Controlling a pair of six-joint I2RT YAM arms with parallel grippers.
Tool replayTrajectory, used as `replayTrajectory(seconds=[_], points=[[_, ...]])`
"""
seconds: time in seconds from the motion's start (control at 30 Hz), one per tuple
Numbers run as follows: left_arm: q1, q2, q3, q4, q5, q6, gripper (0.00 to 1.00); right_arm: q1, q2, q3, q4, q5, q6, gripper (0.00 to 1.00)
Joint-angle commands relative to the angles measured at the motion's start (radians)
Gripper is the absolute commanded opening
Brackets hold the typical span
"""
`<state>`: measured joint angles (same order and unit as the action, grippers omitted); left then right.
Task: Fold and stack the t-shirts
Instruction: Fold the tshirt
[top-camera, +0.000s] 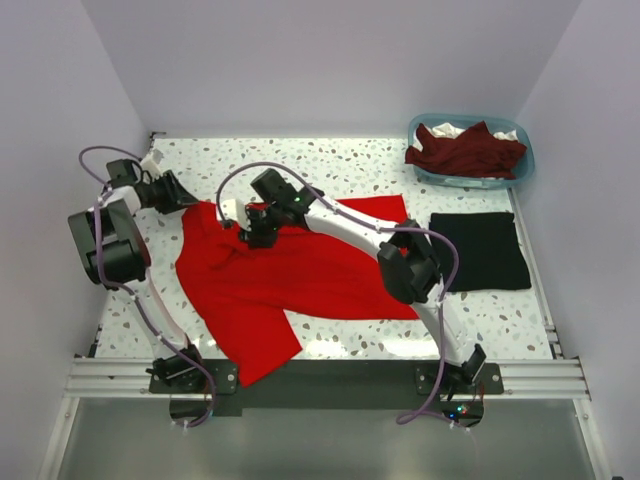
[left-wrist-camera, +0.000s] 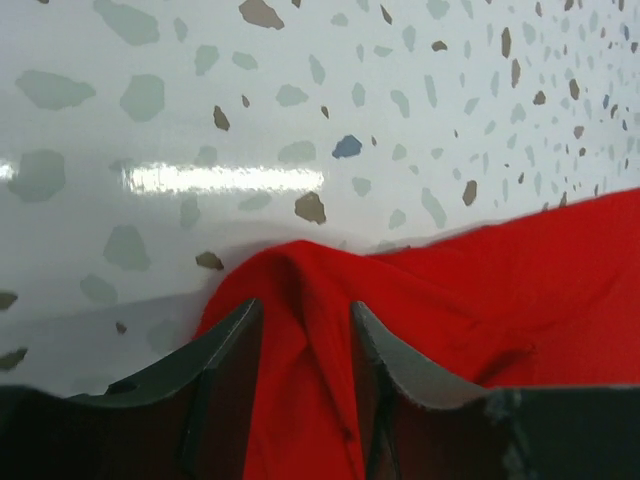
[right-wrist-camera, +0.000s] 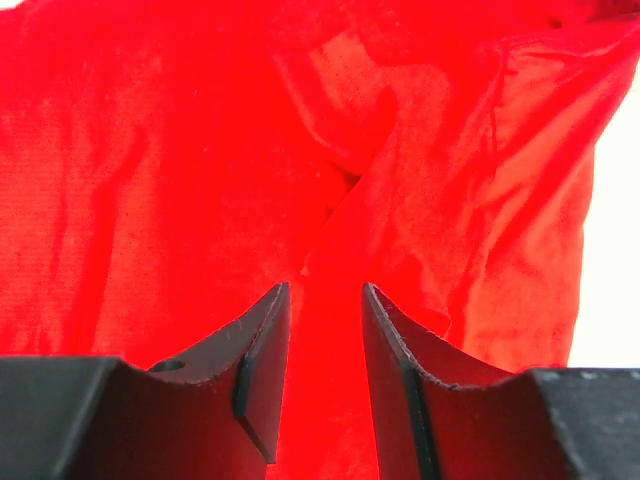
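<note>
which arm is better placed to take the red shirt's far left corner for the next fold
Left, likely: the left tool straddles the red t-shirt at that corner, table just beyond; the right tool sits further in, over mid-cloth.

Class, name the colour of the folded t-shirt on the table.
Black t-shirt, clearest in top external view.

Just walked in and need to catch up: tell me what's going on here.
Two robot arms are working on the red tee, partly folded on the table. The left gripper and right gripper are both at its far left part, each open over the red cloth. A black tee lies folded flat on the right, and a maroon tee sits heaped in the blue basket in the far right corner.
</note>
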<state>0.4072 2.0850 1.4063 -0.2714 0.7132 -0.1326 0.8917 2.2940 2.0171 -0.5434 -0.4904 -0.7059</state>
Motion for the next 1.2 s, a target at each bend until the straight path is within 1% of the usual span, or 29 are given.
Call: replayTrajectory(seconds=[0.0,0.07,0.1,0.13,0.2,0.37,0.5,0.6,0.63,0.67,0.7,0.73,0.77,0.8,0.87,0.9,1.03,1.17], points=[[0.036,-0.187,-0.041,-0.049,0.058,0.112,0.45,0.001,0.044,0.098,-0.067,-0.037,0.046,0.39],[0.041,-0.25,-0.088,-0.089,0.075,0.195,0.45,0.003,0.07,0.123,-0.089,-0.045,0.049,0.39],[0.041,-0.262,-0.102,-0.157,0.084,0.229,0.45,0.007,0.079,0.13,-0.096,-0.043,0.051,0.39],[0.042,-0.273,-0.112,-0.19,0.1,0.285,0.45,0.009,0.097,0.144,-0.107,-0.033,0.051,0.4],[0.042,-0.296,-0.13,-0.271,0.111,0.33,0.45,0.013,0.117,0.158,-0.121,-0.027,0.052,0.41],[0.036,-0.342,-0.213,-0.368,0.095,0.479,0.5,0.016,0.169,0.164,-0.095,0.015,0.091,0.43],[0.027,-0.348,-0.273,-0.416,0.052,0.539,0.48,0.018,0.197,0.17,-0.09,0.047,0.098,0.41],[0.001,-0.336,-0.285,-0.456,0.042,0.593,0.45,0.018,0.205,0.161,-0.084,0.073,0.092,0.33],[-0.007,-0.333,-0.288,-0.463,0.029,0.611,0.45,0.016,0.203,0.152,-0.076,0.081,0.092,0.28],[-0.014,-0.326,-0.291,-0.469,0.022,0.616,0.45,0.018,0.203,0.149,-0.073,0.085,0.091,0.25],[-0.025,-0.325,-0.302,-0.465,0.019,0.619,0.44,0.018,0.203,0.149,-0.072,0.093,0.091,0.23],[-0.03,-0.325,-0.308,-0.456,0.009,0.611,0.44,0.016,0.202,0.146,-0.069,0.096,0.091,0.17],[-0.033,-0.324,-0.311,-0.437,-0.003,0.604,0.44,0.018,0.202,0.146,-0.067,0.101,0.091,0.14],[-0.041,-0.325,-0.32,-0.425,-0.011,0.59,0.44,0.016,0.202,0.147,-0.067,0.104,0.091,0.07],[-0.048,-0.325,-0.322,-0.398,-0.033,0.576,0.44,0.016,0.2,0.147,-0.066,0.107,0.089,0.02],[-0.056,-0.324,-0.322,-0.393,-0.041,0.573,0.44,0.016,0.199,0.147,-0.067,0.105,0.089,0.0],[-0.065,-0.309,-0.317,-0.4,-0.061,0.585,0.44,0.015,0.185,0.147,-0.063,0.096,0.091,0.0],[-0.065,-0.322,-0.326,-0.39,-0.086,0.585,0.41,0.016,0.168,0.15,-0.056,0.076,0.095,0.0]])
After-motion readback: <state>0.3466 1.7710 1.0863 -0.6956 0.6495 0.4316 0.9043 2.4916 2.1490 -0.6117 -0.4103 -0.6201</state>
